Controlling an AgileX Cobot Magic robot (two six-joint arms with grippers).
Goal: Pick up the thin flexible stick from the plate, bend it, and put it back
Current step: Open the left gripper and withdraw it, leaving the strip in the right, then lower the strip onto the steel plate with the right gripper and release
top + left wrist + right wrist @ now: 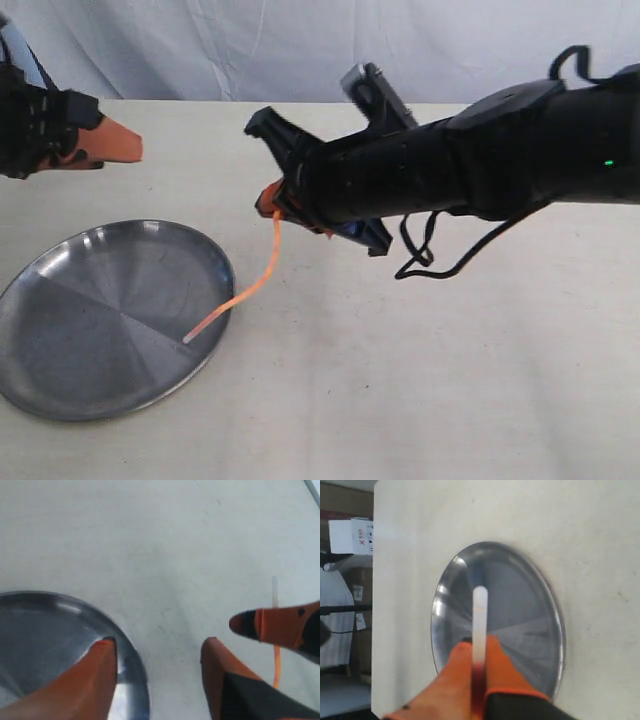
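The silver plate [90, 330] lies at the near left of the table. My right gripper [272, 202] hangs above the plate's right rim, shut on the upper end of the thin flexible stick [255, 285]. The red-orange strand curves down to the left, and its whitish lower tip hangs free in the air. In the right wrist view the stick [480, 615] juts out between the closed gripper [479, 647] over the plate [520, 595]. My left gripper [118, 146] hovers open beyond the plate, empty. The left wrist view shows that gripper [157, 650], the plate [40, 630] and the stick [275, 665].
A white cloth backdrop [300, 40] hangs behind the table. Black cables [430, 255] loop beneath the right arm. Past the table's edge, the right wrist view shows a white box [350, 535] and other clutter.
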